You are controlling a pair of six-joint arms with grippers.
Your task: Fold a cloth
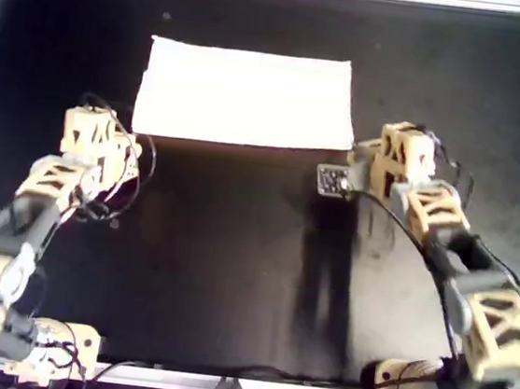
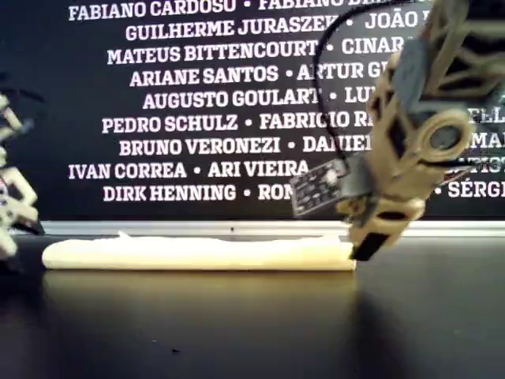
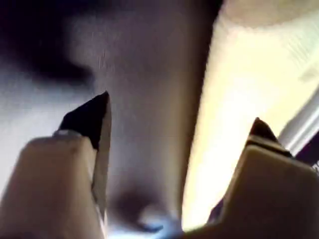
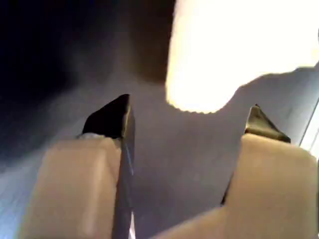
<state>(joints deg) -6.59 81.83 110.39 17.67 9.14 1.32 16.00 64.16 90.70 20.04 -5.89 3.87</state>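
Lying: the cloth is seen flat on the black table, upper centre of the overhead view, as a wide rectangle.
Left gripper: jaws spread, nothing held; the cloth's near corner at the overhead view's left lies just beside it.
Right gripper: jaws parted, empty; the opposite near corner lies just ahead.
Step judged: corner pickup for a further fold.
Method advised: both corners to be pinched together, lifted evenly, edges aligned.
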